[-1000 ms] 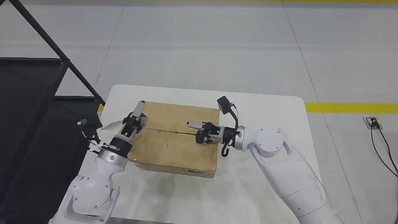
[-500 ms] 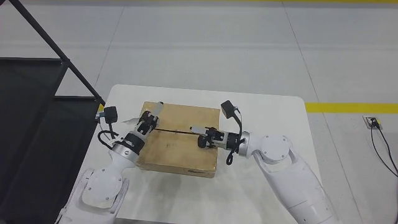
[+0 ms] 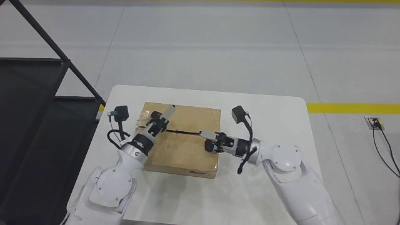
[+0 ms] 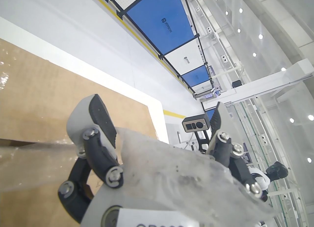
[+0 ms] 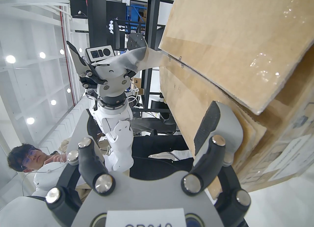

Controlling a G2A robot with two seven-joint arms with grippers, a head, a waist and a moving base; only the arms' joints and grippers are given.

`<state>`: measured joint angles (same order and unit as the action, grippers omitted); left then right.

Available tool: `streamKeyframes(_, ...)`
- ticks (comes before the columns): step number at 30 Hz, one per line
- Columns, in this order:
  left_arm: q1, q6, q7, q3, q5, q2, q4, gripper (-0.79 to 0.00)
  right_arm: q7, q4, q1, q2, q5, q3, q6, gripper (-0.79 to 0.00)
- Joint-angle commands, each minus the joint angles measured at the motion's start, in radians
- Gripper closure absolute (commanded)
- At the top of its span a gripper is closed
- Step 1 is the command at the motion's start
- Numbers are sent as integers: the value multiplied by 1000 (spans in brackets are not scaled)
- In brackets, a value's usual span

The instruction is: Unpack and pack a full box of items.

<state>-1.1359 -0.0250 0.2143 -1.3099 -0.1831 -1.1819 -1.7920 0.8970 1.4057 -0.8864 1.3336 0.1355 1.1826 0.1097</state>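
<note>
Evidently the unpacking is at its opening stage. The left gripper, fingers spread, has a strip of clear tape clinging across it. The strip runs off to the seam of the cardboard box just beneath it. At the seam's other end the right gripper stands open, one finger against the flap's edge. Next, I judge, the tape must come wholly free so the flaps can lift. The white counter carries the box. Beyond lie a pale floor with a yellow line and blue panels.
</note>
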Motion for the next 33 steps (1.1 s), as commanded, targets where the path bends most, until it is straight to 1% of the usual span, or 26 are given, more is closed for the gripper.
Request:
streamKeyframes(1,4,-5,0,-3,4,-1,-1,-785,-8,12,-14,-3,8,10,24,-785)
streamKeyframes(8,23,-19,6,15,-12,-7,-8,-785,-3,29,-34,-11,10,23,37,-785)
streamKeyframes(14,52,-36,10,52,-32,-15,-2,-785,-5,34,-48,-18,18,35,43,-785)
streamKeyframes(22,94,-55,2,105,-43,-30,33,-785,-10,50,-72,-28,25,53,51,-785)
streamKeyframes(33,111,-58,4,156,-59,-47,54,-785,-10,54,-83,-38,37,64,54,-785)
